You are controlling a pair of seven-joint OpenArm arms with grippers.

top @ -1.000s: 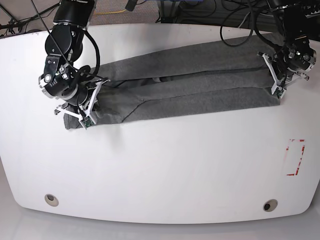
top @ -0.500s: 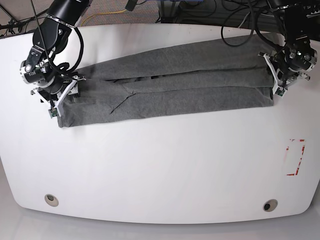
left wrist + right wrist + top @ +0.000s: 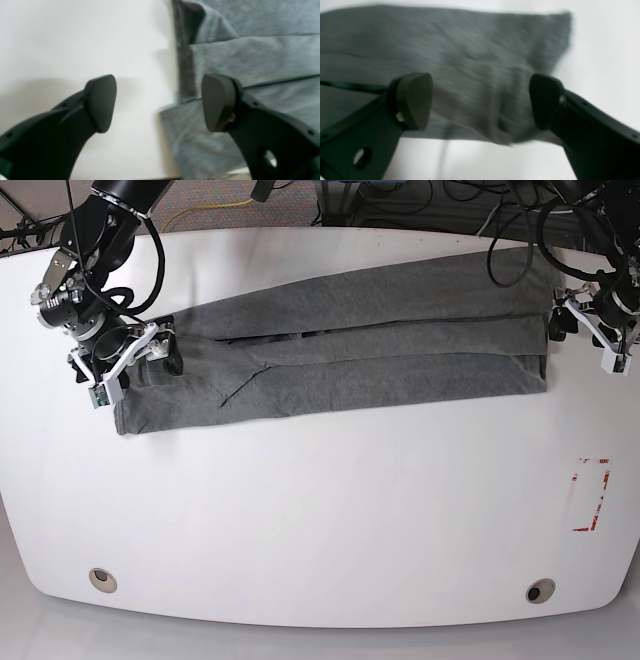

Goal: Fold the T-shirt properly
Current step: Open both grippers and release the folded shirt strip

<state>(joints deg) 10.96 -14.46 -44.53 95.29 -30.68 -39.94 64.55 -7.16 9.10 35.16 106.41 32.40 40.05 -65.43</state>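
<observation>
While T-shirt (image 3: 350,340) lies flat | left end effector (image 3: 582,332) spread at one end | right end effector (image 3: 133,367) spread at other

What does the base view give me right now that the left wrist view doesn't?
Only the base view shows the whole T-shirt folded into a long band across the table, the right gripper at its far end, and red tape marks. Only the left wrist view shows the hem and stacked layers close up, with the left gripper open and empty. Both show the left gripper's end of the shirt.
</observation>
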